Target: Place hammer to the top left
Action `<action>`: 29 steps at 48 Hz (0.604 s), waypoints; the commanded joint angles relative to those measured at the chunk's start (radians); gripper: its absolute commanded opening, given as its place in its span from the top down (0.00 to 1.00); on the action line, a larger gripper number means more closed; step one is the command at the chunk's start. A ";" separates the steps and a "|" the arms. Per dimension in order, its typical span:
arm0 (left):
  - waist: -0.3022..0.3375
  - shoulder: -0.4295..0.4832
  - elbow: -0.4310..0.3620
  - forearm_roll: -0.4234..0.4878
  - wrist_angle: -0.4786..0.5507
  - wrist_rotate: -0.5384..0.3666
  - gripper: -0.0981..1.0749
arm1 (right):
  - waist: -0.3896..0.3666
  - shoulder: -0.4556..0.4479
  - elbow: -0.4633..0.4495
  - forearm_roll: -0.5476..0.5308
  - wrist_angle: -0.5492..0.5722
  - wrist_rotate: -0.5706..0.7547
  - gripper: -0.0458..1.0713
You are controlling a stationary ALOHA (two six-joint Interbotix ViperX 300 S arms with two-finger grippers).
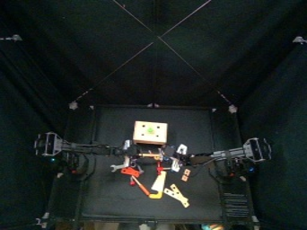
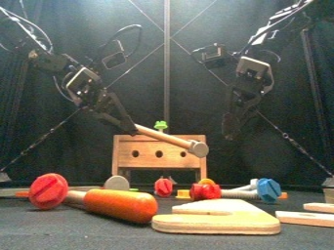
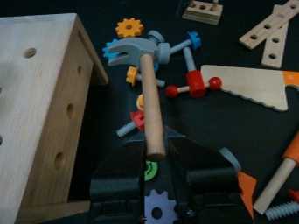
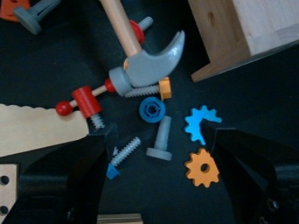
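**Hammer held in the air by the left tool**

We see the left tool [image 3: 149,166] clamped on the end of the small toy hammer [image 3: 145,87], which has a thin light wooden handle and a pale grey claw head. In the front view the hammer [image 2: 170,138] hangs clear of the black surface [image 2: 78,232], slanting downward from the tool toward its head, in front of the pale wooden box with round holes [image 2: 156,156]. From above, the hammer [image 1: 143,154] sits near the middle of the surface [image 1: 96,126], just in front of the wooden box [image 1: 147,133].

We see the right tool [image 4: 158,166] with its two jaws standing apart and holding nothing. It hovers over small parts lying below the hammer head: a blue gear [image 4: 204,122], an orange gear [image 4: 204,167], a blue ring [image 4: 151,109], a grey-blue bolt [image 4: 158,140] and a red-headed screw [image 4: 91,98].

Along the front edge of the surface lie a large orange-handled screwdriver, a red-headed screw, a flat pale wooden saw shape [image 2: 216,217] and a blue-headed bolt [image 2: 265,188].
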 commanded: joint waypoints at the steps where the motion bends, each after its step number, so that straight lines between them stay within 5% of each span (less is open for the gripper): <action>1: 0.005 -0.048 0.006 -0.002 -0.017 0.000 0.51 | -0.015 -0.041 0.009 0.003 -0.025 0.002 0.03; 17: 0.005 -0.216 0.143 -0.017 -0.021 -0.005 0.51 | -0.028 -0.055 0.034 -0.005 -0.078 0.000 0.03; 29: 0.017 -0.482 0.275 -0.107 -0.087 -0.005 0.51 | -0.034 -0.057 0.044 0.000 -0.080 0.002 0.03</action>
